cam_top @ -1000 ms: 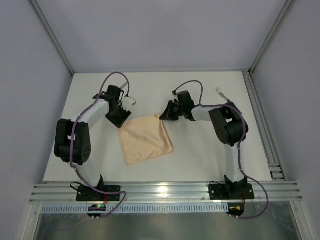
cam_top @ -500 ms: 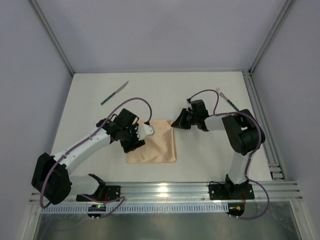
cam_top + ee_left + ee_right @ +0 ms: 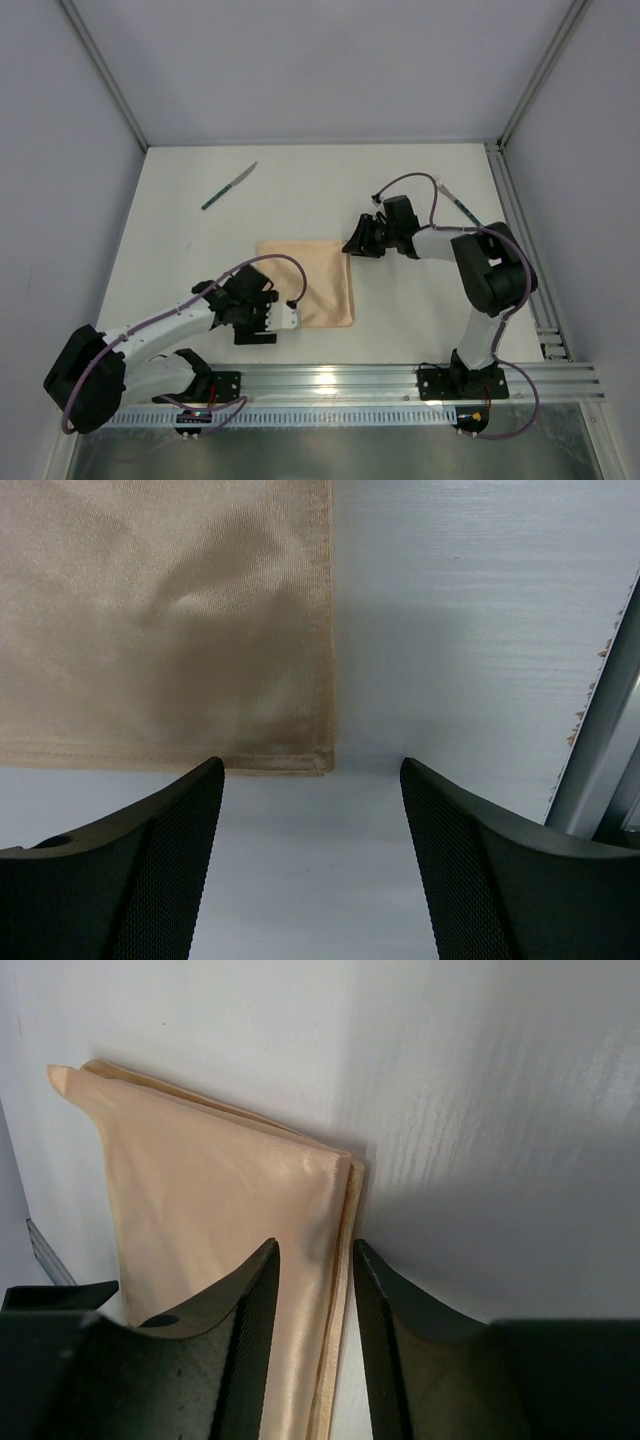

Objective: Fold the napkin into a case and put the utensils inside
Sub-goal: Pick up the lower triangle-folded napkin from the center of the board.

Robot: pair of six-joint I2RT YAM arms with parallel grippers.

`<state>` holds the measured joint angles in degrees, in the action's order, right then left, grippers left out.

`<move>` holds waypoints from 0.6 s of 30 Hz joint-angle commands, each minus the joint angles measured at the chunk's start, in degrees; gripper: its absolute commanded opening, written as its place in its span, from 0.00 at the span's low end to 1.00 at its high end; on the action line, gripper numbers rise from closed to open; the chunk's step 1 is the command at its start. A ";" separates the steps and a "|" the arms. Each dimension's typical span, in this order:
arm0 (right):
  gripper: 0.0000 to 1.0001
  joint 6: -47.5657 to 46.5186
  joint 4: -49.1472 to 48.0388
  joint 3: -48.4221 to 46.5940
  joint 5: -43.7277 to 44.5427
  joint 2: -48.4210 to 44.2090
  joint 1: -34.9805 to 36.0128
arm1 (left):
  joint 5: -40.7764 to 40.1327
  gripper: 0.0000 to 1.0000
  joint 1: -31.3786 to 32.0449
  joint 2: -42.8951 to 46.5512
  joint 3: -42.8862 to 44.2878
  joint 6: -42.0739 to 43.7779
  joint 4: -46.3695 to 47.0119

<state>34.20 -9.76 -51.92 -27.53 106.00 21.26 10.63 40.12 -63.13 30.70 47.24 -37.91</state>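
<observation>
You have the napkin (image 3: 308, 282) folded only into a flat square, not a narrow case. Your left gripper (image 3: 310, 770) gapes empty, the napkin's corner just ahead of it. Your right gripper (image 3: 315, 1250) straddles the cloth's edge, and I cannot tell if it pinches. The knife (image 3: 229, 186) and fork (image 3: 457, 200) lie well beyond both, untouched

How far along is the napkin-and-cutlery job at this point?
Done: the napkin lies folded into a flat, roughly square pad, layers showing at its edge. In hand: nothing; the left gripper is open by its near corner, the right gripper open at its far corner. Left: folding it narrower, then tucking in the knife and fork, both lying far from it.
</observation>
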 commanded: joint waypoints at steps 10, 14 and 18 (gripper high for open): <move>0.48 -9.05 15.29 5.59 2.74 -17.74 -0.16 | -3.16 0.68 0.75 -1.99 -4.85 2.85 10.84; 0.48 -11.25 13.72 10.69 0.29 -27.05 -0.16 | -3.07 0.58 0.92 -1.90 -5.91 3.82 11.98; 0.48 -15.55 13.10 12.11 -0.16 -36.72 0.01 | -3.43 0.37 1.28 -2.52 -5.74 3.73 12.07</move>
<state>23.38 4.54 -39.64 -26.37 74.83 21.23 8.36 40.93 -63.92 27.31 49.93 -25.26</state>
